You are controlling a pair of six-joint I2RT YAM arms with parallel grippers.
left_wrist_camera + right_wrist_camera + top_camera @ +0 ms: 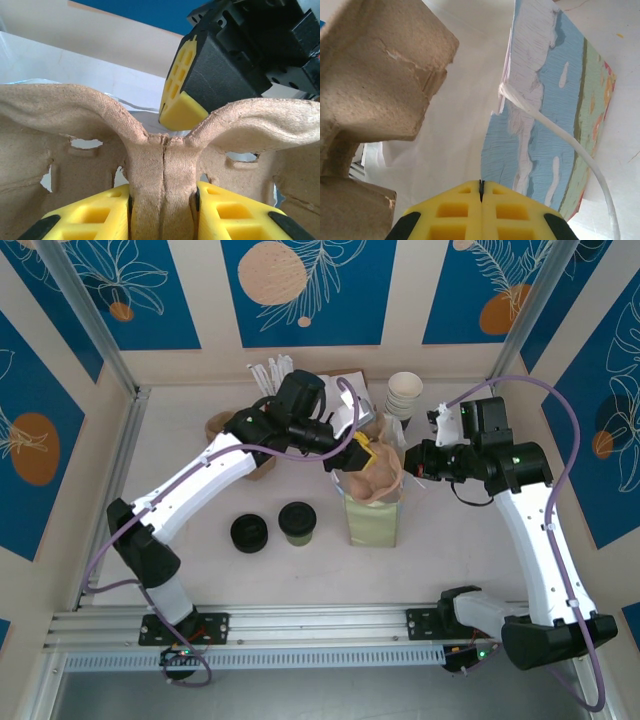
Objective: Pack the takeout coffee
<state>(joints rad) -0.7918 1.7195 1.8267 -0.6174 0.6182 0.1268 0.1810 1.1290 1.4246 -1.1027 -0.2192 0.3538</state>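
Observation:
The takeout coffee point(297, 523), black-lidded with olive-green sides, stands on the table left of the green paper bag point(373, 527). My left gripper point(352, 455) is part open around the middle ridge of a brown pulp cup carrier point(372, 482), which is over the bag's mouth. Close up, the yellow fingers point(100, 215) are on both sides of that ridge point(162, 165). My right gripper point(408, 462) is at the bag's right rim. In the right wrist view its jaws point(481, 184) are shut at the edge of the bag wall point(545, 115), white inside and blue outside, with the carrier point(375, 75) at left.
An all-black round lid piece point(249, 533) sits left of the coffee. A stack of white paper cups point(404, 395) stands at the back right, white sticks point(270, 373) and brown pieces point(220, 425) at the back left. A metal rail point(300, 625) runs along the near edge.

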